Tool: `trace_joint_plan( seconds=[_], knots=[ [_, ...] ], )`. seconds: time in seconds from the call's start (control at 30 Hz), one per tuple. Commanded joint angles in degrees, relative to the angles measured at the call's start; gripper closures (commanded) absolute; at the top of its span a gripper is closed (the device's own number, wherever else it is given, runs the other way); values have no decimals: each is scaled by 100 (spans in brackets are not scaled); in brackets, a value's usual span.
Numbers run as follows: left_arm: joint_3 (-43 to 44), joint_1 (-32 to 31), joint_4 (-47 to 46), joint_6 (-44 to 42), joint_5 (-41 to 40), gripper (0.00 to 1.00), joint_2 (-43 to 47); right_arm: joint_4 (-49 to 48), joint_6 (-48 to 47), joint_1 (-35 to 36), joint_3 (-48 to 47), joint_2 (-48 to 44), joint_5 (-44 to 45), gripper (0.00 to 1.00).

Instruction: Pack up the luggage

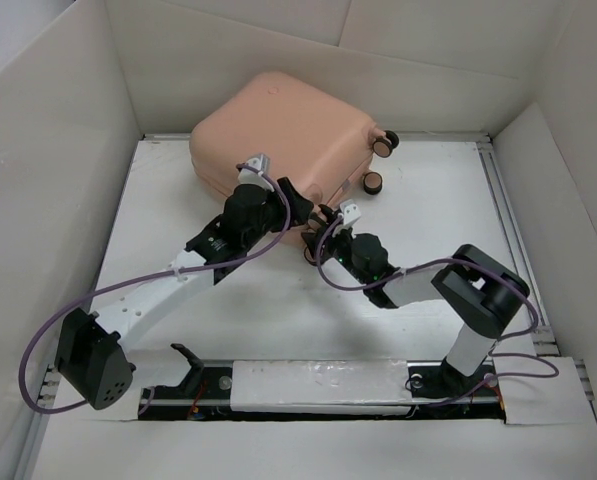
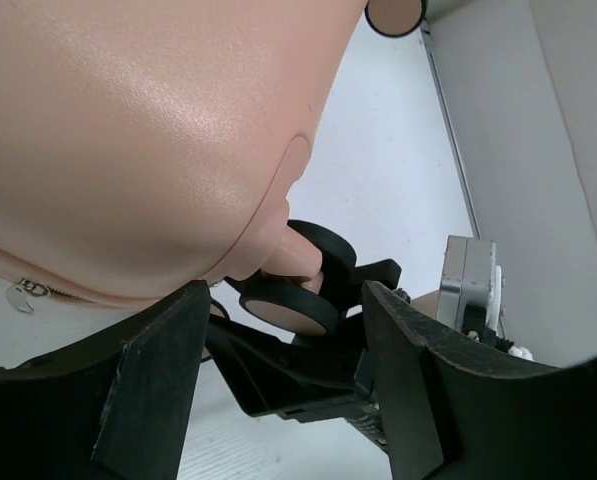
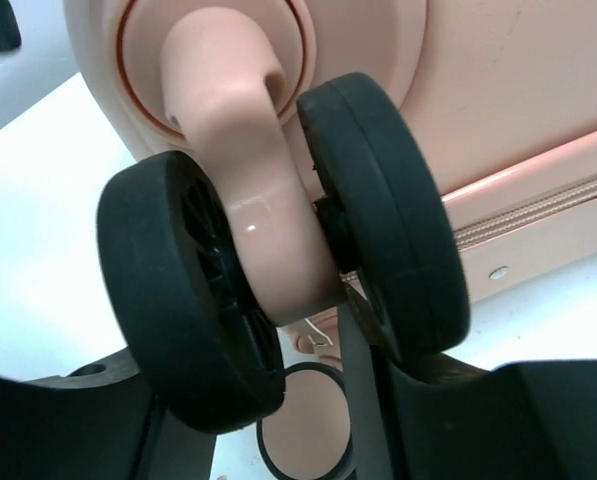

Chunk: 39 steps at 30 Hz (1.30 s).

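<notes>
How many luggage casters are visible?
3 sure: one caster at the luggage's far right corner, one just nearer, one between the right gripper's fingers. A pink disc below that may be a fourth.

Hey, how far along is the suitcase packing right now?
Done: the suitcase lies flat with its shell closed. In hand: the right gripper is part open around a wheel, and the left gripper hangs open beside that corner. Left: no loose items show, so probably only moving it remains.
</notes>
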<state>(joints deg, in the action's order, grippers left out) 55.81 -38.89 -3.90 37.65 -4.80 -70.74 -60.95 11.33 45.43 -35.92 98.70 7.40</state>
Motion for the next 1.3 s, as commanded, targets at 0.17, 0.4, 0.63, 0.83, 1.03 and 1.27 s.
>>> trace_joint_plan(
  seconds=[0.17,0.4,0.63,0.83,1.03,1.27],
  knots=[
    [-43,5,21,-73,-619,37,192,-559,53,335,-266,202,226,55],
    [-97,5,-102,-12,-619,38,140,-453,1,335,-504,255,622,79],
    [211,5,-41,-126,-557,39,-132,-637,1,440,-556,203,693,100],
    [588,5,-41,-179,-338,43,-537,-813,-52,703,-424,97,641,100],
    [948,207,-102,-126,637,47,-976,-1453,9,1354,-687,624,-114,100],
    [1476,364,320,-196,1709,47,-1197,-1964,360,1662,-1363,1450,-1108,100]
  ],
)
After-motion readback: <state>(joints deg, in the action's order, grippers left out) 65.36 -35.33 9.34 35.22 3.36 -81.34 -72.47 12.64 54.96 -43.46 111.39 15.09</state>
